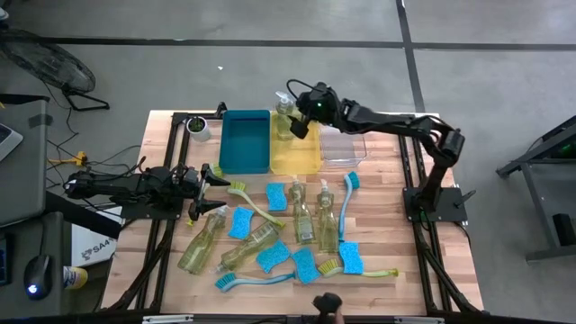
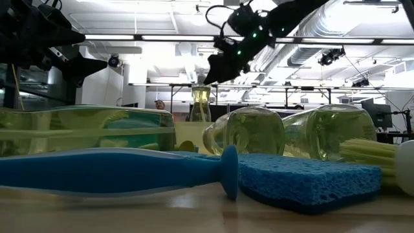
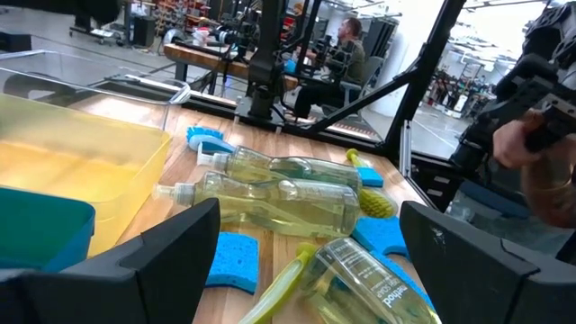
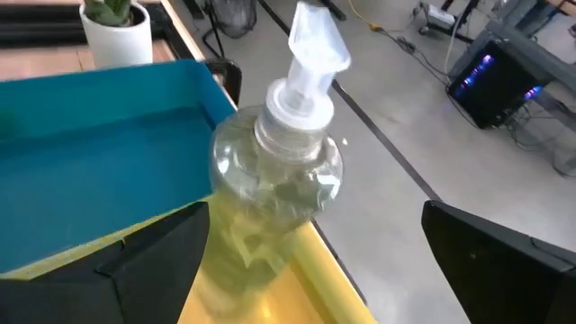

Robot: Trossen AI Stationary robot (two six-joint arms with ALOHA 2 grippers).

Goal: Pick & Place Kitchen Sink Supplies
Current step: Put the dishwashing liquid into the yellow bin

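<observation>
You had the right gripper [image 1: 298, 120] over the yellow bin [image 1: 295, 155], fingers spread beside an upright soap bottle [image 4: 274, 193] seemingly just placed, while the left gripper [image 1: 209, 176] waited wide open.

We've got a clear plastic pump bottle of yellowish-green soap [image 4: 270, 180] with a white pump, right beside the teal rectangular plastic bin [image 4: 99, 171] and over the yellow translucent bin [image 1: 295, 153]; bright-blue wavy-edged sponges [image 1: 275, 196] elsewhere.
</observation>
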